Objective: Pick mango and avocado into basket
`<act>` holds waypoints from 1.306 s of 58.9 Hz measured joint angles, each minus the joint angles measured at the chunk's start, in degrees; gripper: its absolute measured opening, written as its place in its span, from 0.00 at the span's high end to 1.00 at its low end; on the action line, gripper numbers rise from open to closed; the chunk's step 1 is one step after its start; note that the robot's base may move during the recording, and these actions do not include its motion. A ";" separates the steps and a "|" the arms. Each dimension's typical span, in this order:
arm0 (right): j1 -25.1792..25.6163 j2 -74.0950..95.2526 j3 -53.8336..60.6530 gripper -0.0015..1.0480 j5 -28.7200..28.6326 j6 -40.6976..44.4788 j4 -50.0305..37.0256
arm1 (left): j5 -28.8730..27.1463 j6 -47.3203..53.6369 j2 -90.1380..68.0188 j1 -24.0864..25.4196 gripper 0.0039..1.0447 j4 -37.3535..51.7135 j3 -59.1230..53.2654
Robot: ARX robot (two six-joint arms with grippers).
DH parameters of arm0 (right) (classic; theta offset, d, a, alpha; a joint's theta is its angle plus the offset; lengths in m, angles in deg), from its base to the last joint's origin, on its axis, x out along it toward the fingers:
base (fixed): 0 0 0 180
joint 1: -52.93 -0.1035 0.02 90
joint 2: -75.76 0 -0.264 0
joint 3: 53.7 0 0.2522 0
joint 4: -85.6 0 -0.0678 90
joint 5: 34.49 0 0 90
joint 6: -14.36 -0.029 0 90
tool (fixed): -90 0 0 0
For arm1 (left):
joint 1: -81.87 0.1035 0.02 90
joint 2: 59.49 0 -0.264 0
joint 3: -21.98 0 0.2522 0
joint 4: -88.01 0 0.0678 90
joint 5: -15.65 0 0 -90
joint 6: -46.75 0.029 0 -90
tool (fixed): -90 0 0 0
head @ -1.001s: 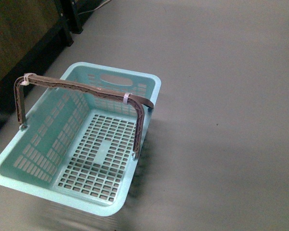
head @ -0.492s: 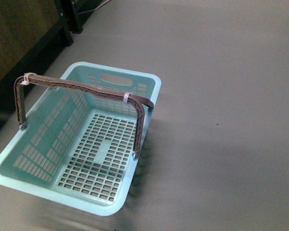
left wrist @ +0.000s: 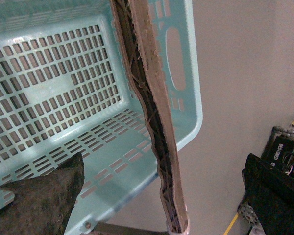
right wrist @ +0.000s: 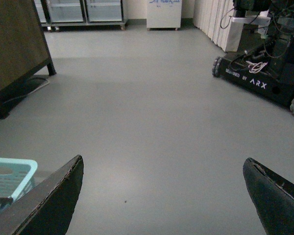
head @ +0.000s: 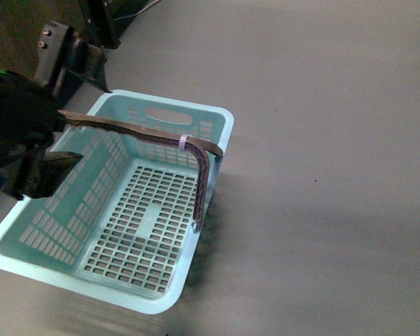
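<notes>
**Basket empty, no fruit in sight: left arm at the handle**

You've got the basket (head: 126,290) at lower left of the front view, sitting on the grey floor (head: 322,175), w/ nothing inside. Mango and avocado don't show in any view, so neither pick is done; looks like early setup.

The left gripper (head: 89,124) is at upper left of the front view. Its fingers are spread, one each side of the handle (head: 136,131) near its left end, and not clamped on it. The right gripper (right wrist: 163,159) is also spread and empty, w/ only bare floor under it.

Prob. step: taking the handle to carry the basket. Next you'd close squarely on the bar, clear of the zip tie (head: 184,142), or else back off and go find the fruit.
</notes>
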 joint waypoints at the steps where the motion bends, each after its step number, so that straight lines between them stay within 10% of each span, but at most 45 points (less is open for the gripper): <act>1: 0.00 0.00 0.00 0.08 0.00 0.02 0.00 | -0.15 -0.28 -1.20 -0.28 0.07 0.00 0.92; 22: 0.00 0.00 0.00 0.08 0.00 0.02 0.00 | -4.02 -4.33 -16.55 -3.34 0.08 -1.27 16.98; 47: 0.00 -0.02 0.00 0.08 0.02 0.02 0.00 | -5.88 -9.99 -24.00 -3.48 0.72 -5.01 25.88; 77: 0.00 -0.02 0.00 0.08 0.02 0.02 0.00 | -2.69 -13.57 4.81 -2.23 0.74 -7.89 8.00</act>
